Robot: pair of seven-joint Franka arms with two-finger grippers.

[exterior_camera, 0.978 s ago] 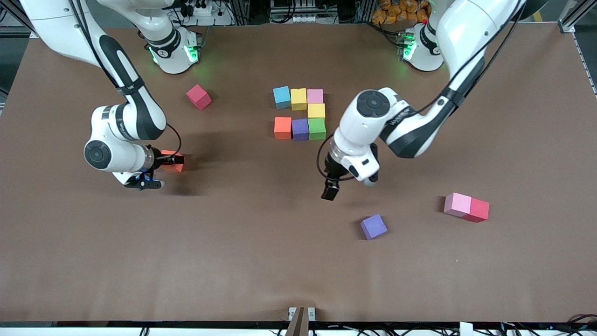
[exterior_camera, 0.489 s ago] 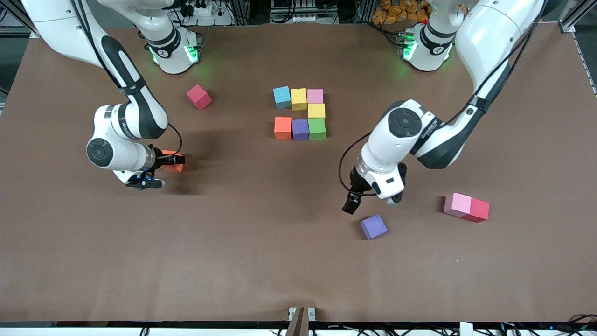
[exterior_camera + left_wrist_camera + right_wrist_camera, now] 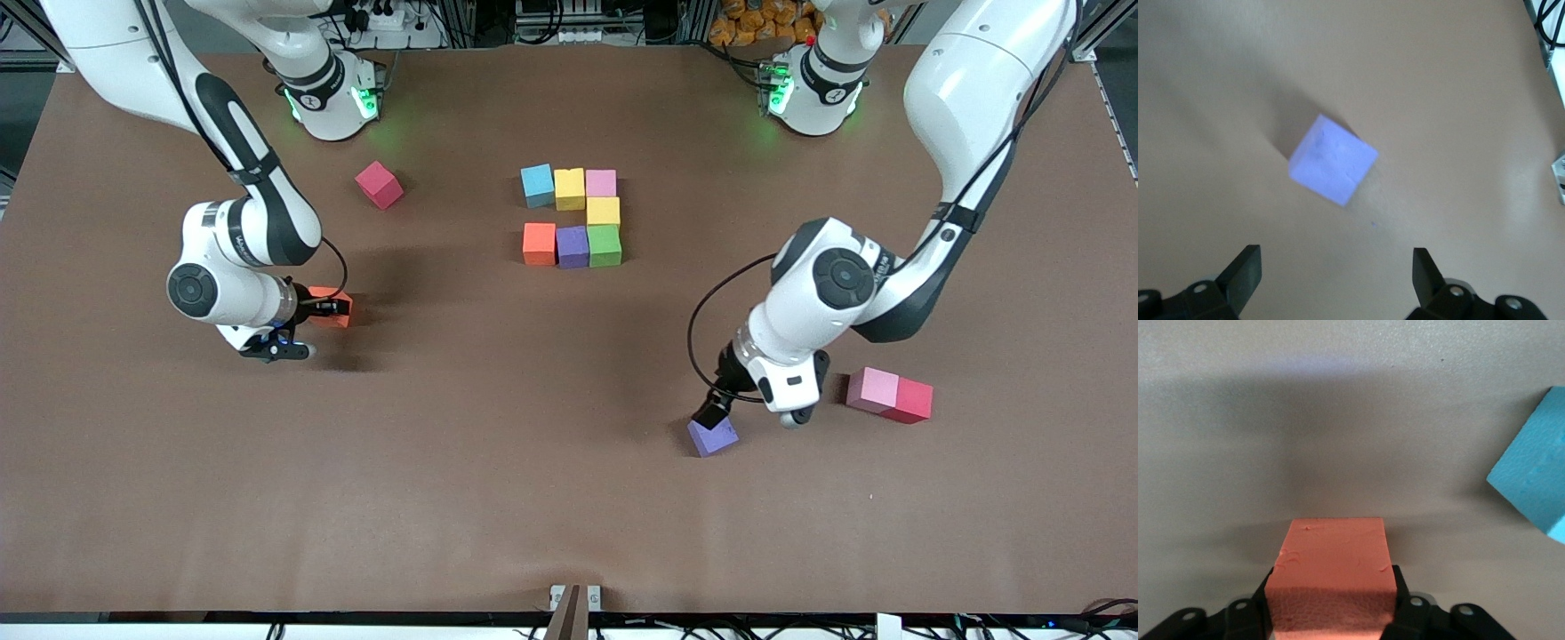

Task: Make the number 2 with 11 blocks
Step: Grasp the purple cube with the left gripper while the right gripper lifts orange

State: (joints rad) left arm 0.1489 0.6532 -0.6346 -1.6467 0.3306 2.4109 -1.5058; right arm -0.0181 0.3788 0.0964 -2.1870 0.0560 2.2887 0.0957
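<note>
Seven blocks sit together mid-table: cyan [image 3: 537, 185], yellow [image 3: 569, 188] and pink [image 3: 601, 183] in a row, a second yellow [image 3: 603, 212] below the pink, then orange [image 3: 539, 244], purple [image 3: 573, 246] and green [image 3: 605, 245]. My right gripper [image 3: 332, 307] [image 3: 1331, 587] is closing on a loose orange block [image 3: 325, 307] [image 3: 1331, 567] low at the table, toward the right arm's end. My left gripper [image 3: 717, 411] [image 3: 1336, 277] hangs open over a loose purple block [image 3: 712, 436] [image 3: 1331, 159], nothing between its fingers. A loose pink block [image 3: 873, 389] lies toward the left arm's end.
A red cube [image 3: 910, 401] touches the loose pink block. Another red cube [image 3: 380, 185] lies near the right arm's base. The right wrist view shows a cyan block [image 3: 1533, 495] close to the orange one; the arm hides it in the front view.
The left arm swung from beside the grouped blocks toward the front camera and now hangs over the loose purple block. The right gripper began closing on the orange block and hardly moved.
</note>
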